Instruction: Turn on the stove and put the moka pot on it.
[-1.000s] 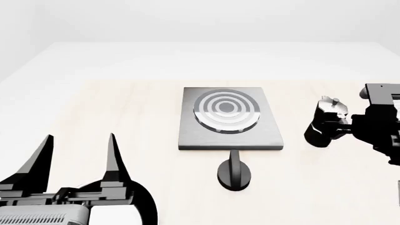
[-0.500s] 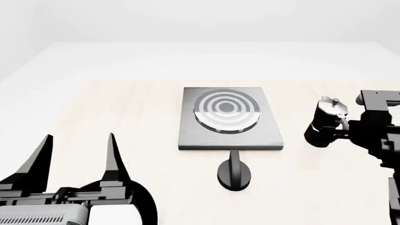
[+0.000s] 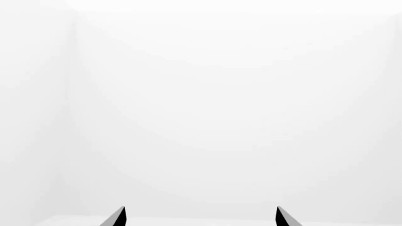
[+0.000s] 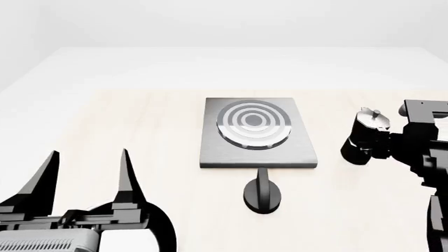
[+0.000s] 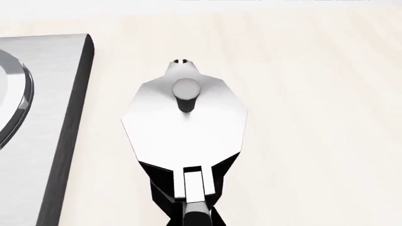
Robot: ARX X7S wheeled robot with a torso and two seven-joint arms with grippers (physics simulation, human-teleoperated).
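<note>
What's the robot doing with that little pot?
The right gripper is right at the moka pot, on its handle side, but whether it has closed on the handle can't be seen. The pot stands on the table beside the stove, not on it. The knob in front of the stove is untouched, and the left gripper is open, holding nothing.

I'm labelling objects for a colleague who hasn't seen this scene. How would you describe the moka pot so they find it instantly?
Start at the square grey stove in the middle of the pale table; the moka pot stands on the table to the stove's right, right by the right gripper. It is small, black and faceted with a silver lid and top knob, unlike the flat round black knob in front of the stove.
</note>
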